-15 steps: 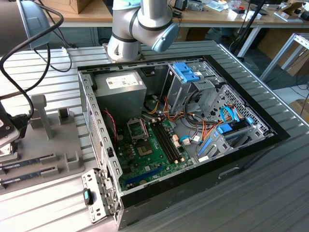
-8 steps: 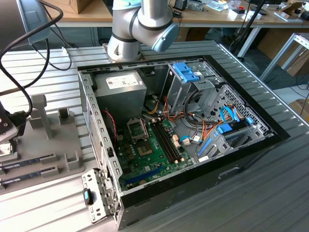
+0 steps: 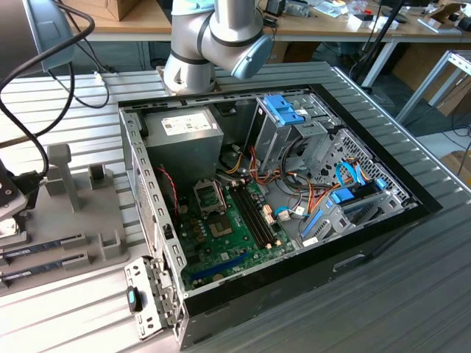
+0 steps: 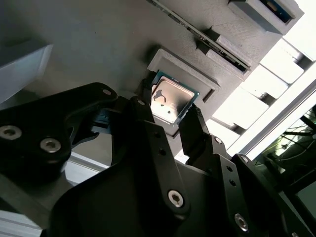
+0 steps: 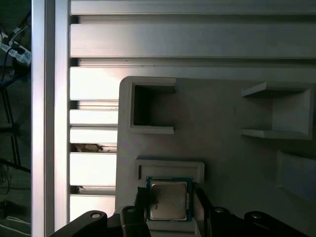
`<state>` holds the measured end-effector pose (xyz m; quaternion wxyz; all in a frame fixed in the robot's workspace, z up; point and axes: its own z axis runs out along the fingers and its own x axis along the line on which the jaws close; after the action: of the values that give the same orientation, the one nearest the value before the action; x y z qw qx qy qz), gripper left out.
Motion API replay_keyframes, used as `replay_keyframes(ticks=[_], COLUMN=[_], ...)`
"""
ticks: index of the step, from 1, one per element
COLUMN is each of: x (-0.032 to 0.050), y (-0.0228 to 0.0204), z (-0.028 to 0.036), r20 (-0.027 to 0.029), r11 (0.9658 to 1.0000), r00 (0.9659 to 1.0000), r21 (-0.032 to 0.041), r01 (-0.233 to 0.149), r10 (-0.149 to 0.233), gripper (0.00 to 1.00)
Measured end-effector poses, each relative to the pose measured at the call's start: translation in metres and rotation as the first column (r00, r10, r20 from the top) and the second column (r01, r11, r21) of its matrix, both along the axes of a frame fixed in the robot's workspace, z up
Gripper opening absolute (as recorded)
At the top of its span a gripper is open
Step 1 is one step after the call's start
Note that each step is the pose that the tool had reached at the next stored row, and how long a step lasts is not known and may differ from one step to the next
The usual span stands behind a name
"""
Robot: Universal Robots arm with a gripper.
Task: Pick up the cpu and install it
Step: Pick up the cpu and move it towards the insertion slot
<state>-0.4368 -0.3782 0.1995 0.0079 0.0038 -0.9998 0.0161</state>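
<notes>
From where I stand, the work is happening away from the open computer case. The grey holder lies just beside the case, on the exterior view's left of it, and the cpu lies flat in a shallow walled nest on that holder, silver top upward, well apart from the case. I'd guess the nest is there to keep the chip square and always in the same spot, so the arm can find it. The gripper hangs directly over it in both wrist views. Its jaws are parted and straddle the chip on two opposite edges, with a thin dark sliver on either side, so I take it as spread rather than clamped. The chip looks seated, not lifted. Two memory sticks rest in long slots on the same holder, and another pocket in it stands vacant. Inside the case, the socket on the green motherboard has its metal frame showing, next to the grey power supply. The case and holder share a ribbed aluminium table, and the arm is mounted at the edge beyond the case. Further beyond the case stand cluttered workbenches, and black cables trail over the table beyond the holder.
</notes>
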Motion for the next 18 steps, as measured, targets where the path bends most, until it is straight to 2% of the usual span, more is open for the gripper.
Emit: replay_keyframes(ticks=[2, 9, 11, 12, 13, 18], x=[0.0, 0.0, 0.0, 0.0, 0.0, 0.0], y=[-0.0002, -0.0001, -0.0001, -0.0001, -0.0001, -0.0001], z=[0.0, 0.0, 0.0, 0.0, 0.0, -0.0014], r20=[0.0001, -0.0001, -0.0001, -0.0001, -0.0001, 0.0], r11=[1.0, 0.9999, 0.9999, 0.9999, 0.9999, 0.9999], r00=[1.0, 1.0, 1.0, 1.0, 1.0, 1.0], r21=[-0.0089, -0.0104, -0.011, -0.0111, -0.0114, -0.0116], r01=[-0.003, -0.003, -0.003, -0.003, -0.003, -0.003], r10=[0.003, 0.003, 0.003, 0.003, 0.003, 0.003], gripper=[0.5, 0.51, 0.62, 0.62, 0.69, 0.69])
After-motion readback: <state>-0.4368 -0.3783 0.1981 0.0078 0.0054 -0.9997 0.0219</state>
